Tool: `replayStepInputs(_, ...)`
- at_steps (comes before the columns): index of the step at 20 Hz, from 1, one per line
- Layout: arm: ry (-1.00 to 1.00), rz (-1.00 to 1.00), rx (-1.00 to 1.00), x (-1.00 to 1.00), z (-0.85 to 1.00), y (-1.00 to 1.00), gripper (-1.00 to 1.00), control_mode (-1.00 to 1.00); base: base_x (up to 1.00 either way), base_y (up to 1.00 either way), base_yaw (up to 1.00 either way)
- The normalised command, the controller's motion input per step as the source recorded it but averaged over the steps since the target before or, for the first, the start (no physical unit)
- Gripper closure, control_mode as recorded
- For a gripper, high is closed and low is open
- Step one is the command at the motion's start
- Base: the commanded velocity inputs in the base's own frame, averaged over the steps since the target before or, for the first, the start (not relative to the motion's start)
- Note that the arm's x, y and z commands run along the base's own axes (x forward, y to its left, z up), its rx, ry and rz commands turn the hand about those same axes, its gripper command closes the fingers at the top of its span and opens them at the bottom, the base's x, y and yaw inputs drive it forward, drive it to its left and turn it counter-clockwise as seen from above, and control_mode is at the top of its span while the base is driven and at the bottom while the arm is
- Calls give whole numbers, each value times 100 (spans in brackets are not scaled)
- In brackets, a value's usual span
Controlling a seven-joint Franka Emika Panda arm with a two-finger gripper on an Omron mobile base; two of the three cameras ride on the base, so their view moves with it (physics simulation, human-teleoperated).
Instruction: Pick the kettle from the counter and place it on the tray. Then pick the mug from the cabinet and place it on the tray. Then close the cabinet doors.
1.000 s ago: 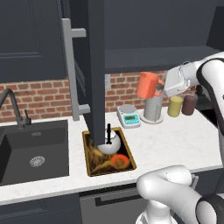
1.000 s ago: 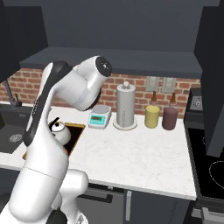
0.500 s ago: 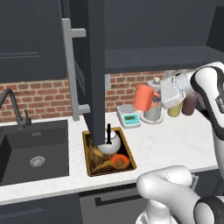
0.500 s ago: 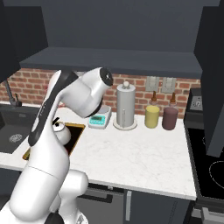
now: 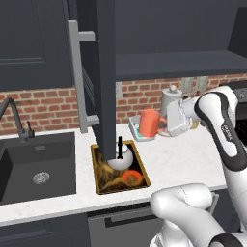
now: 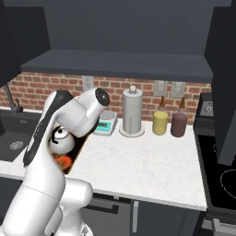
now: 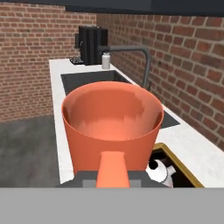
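The coral mug (image 7: 112, 127) looms close with its handle nearest, above the kettle (image 7: 159, 171) and sink (image 7: 98, 81).

On the white speckled stone counter (image 5: 183, 154), the dark inset sink (image 5: 36, 166) lies at the left, with the rectangular gold-rimmed dark tray (image 5: 103, 181) just beside it on the right. The small round silver-white kettle (image 5: 119, 157) sits in the tray's rear half. An open tall navy cabinet door (image 5: 103, 72) hangs in front of the tray's back end. The coral-orange cylindrical mug (image 5: 148, 124) is held above the counter, right of the tray. Behind it against the brick wall stand a small scale (image 6: 105, 125), then the tall white paper-towel roll (image 6: 132, 112), a yellow jar (image 6: 160, 122) and a dark-red jar (image 6: 179, 124) further right.
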Motion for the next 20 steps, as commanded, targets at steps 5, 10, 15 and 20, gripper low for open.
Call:
replayStepInputs(5,0,5,-3,0,-52,12,100,-100,0,0,0)
replayStepInputs(10,0,7,-3,0,-52,4,100,-100,0,0,0)
replayStepInputs(15,0,8,-4,0,-54,7,100,-100,0,0,0)
replayStepInputs(20,0,9,-6,0,-54,17,100,-100,0,0,0)
